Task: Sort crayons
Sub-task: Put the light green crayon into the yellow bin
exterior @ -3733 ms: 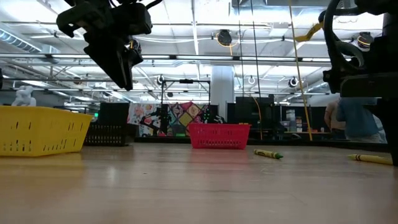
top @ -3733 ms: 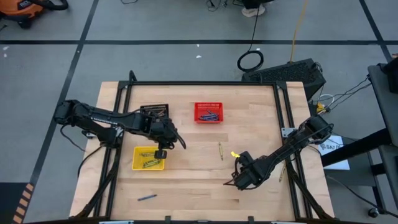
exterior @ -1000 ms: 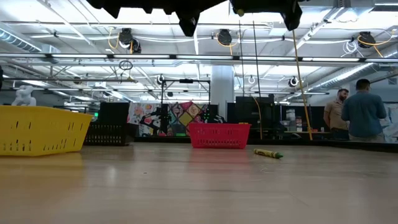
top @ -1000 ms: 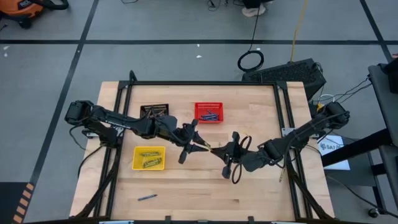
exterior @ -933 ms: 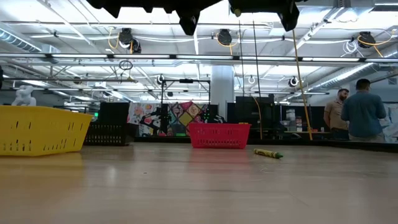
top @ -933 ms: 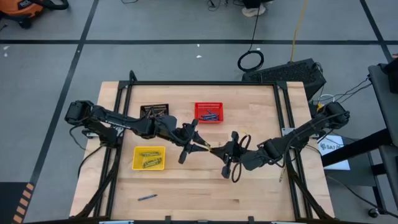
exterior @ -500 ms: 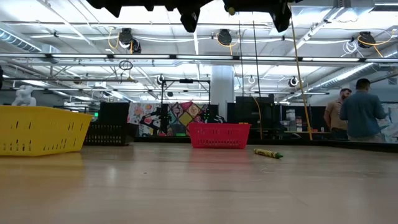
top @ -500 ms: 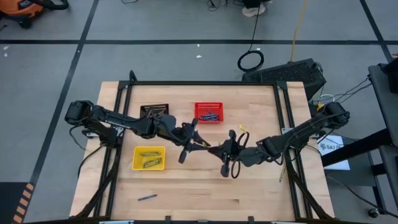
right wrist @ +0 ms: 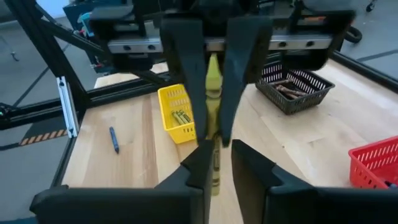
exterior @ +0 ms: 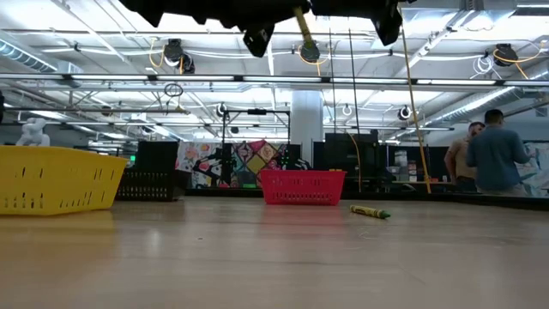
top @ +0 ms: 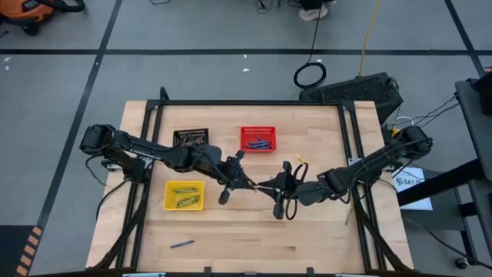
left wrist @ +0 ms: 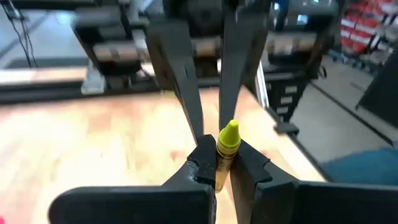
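Above the middle of the worktop [top: 307,223] the two arms meet in a handover of a yellow-green crayon [left wrist: 225,149]. The left end effector [left wrist: 222,163] is closed on one end of it. The right end effector [right wrist: 215,163] has its fingers beside the other end, seemingly a little loosened. To do this well, the right one should open fully and retreat straight back, so the crayon is not pulled askew before it goes to the yellow basket [top: 168,205].
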### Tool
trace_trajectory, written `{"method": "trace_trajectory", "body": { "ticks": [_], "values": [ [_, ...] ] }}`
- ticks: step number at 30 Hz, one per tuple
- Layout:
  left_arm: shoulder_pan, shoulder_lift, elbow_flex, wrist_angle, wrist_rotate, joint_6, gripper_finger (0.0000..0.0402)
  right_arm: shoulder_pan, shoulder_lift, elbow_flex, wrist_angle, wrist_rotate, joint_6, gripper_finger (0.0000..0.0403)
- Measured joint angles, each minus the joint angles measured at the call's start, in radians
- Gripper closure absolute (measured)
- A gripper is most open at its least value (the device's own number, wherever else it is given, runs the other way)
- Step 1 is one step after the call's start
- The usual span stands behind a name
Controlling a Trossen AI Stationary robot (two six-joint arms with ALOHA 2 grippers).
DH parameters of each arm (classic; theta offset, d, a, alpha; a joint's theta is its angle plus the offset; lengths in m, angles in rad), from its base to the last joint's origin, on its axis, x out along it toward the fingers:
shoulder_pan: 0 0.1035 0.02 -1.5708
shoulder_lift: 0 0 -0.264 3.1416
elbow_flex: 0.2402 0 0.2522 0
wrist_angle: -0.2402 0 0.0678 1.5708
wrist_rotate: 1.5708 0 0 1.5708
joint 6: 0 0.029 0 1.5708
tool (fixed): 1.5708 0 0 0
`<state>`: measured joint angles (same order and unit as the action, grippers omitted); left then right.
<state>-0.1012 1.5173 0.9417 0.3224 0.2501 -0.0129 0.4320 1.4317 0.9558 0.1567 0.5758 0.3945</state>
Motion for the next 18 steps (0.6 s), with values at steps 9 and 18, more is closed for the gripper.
{"method": "trace_trajectory", "body": {
  "ticks": [9, 18],
  "values": [
    [-0.001, -0.097, 0.013, -0.324, -0.042, -0.003, 0.0386, 0.015, 0.001, 0.000, -0.059, -0.002, 0.032, 0.0310],
    [-0.039, -0.225, 0.011, -0.804, -0.044, -0.136, 0.0386, 0.014, 0.001, 0.000, -0.115, -0.003, 0.028, 0.0299]
  ]
}}
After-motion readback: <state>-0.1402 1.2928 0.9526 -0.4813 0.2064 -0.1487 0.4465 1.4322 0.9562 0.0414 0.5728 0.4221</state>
